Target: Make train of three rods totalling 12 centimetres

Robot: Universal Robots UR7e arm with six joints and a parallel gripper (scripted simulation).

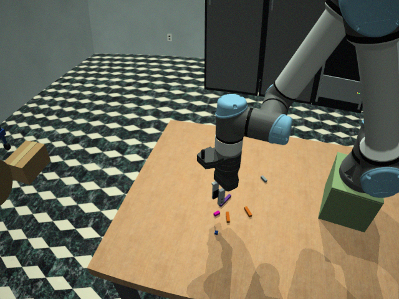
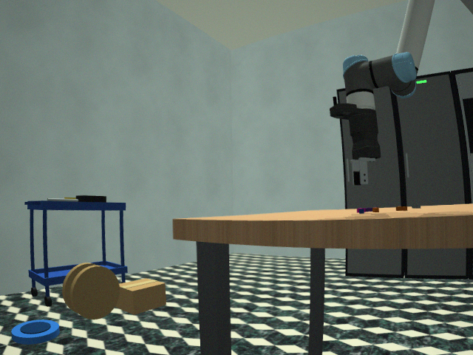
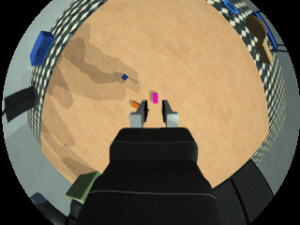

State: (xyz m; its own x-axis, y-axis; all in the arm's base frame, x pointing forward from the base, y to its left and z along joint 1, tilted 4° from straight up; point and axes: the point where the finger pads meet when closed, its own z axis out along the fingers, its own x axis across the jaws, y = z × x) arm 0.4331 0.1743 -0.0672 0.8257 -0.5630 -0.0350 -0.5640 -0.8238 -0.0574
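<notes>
Blue rod (image 1: 216, 232) nearest table (image 1: 154, 244) front edge. Beyond it magenta rod (image 1: 216, 213), then two orange rods (image 1: 227, 216) (image 1: 247, 210) side by side, apart. Purple rod (image 1: 227, 199) flat on table, partly behind claw (image 1: 217, 194) fingers. Claw hangs above table, well clear of rods, fingers partly apart, nothing between them. Grey rod (image 1: 264, 179) farther back, alone. Green block (image 1: 348, 205) under arm base. Past table: checkered floor, dark cabinets (image 1: 238, 45), blue cart (image 2: 75, 206), cardboard box (image 2: 141, 294).
</notes>
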